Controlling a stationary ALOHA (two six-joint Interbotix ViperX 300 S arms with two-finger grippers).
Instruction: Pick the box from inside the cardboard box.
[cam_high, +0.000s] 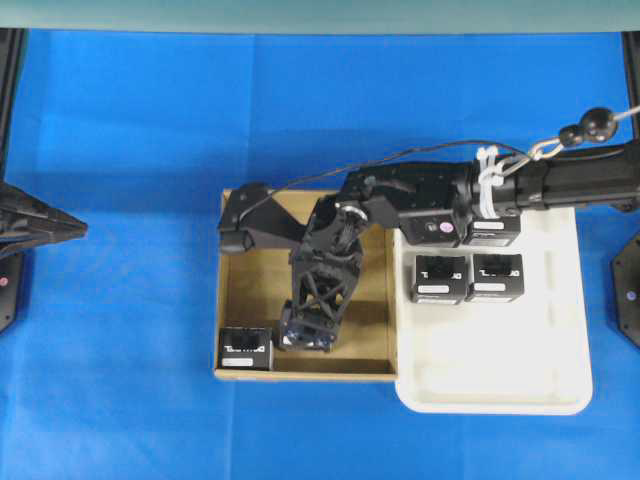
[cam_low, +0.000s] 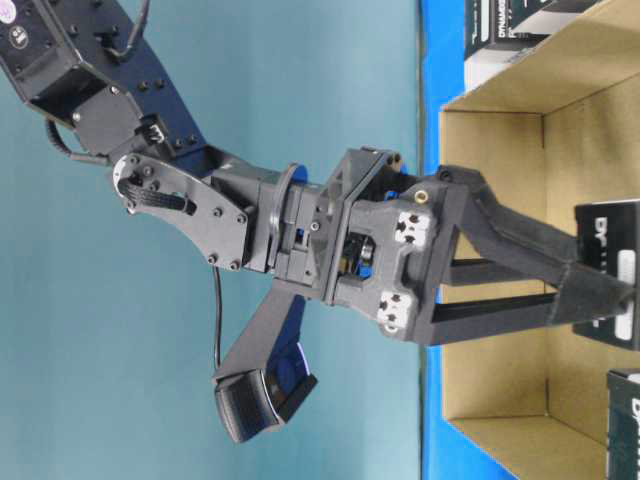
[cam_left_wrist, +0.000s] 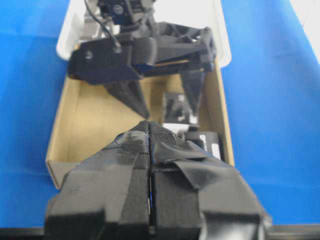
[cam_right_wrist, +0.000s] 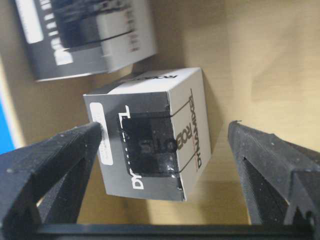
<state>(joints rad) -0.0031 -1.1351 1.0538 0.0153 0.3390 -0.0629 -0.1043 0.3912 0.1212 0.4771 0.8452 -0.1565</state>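
The cardboard box (cam_high: 378, 300) lies mid-table with brown walls (cam_low: 500, 130). Two black boxes are inside it. One box (cam_right_wrist: 150, 150), with white lettering and a white label, stands between the fingers of my right gripper (cam_right_wrist: 166, 127), which is open. The left fingertip (cam_right_wrist: 90, 135) is at the box's labelled side, and the right fingertip (cam_right_wrist: 245, 145) stands well apart from it. From overhead the right gripper (cam_high: 308, 335) covers most of this box. The second box (cam_high: 244, 350) sits in the carton's near left corner. My left gripper (cam_left_wrist: 149, 124) is shut and empty, off at the table's left edge (cam_high: 75, 228).
A white plastic tray (cam_high: 500, 380) touches the carton's right side and holds four more black boxes (cam_high: 438, 278) at its far end. The right arm (cam_high: 560, 180) spans across the tray's far end into the carton. Blue cloth (cam_high: 120, 380) covers the table.
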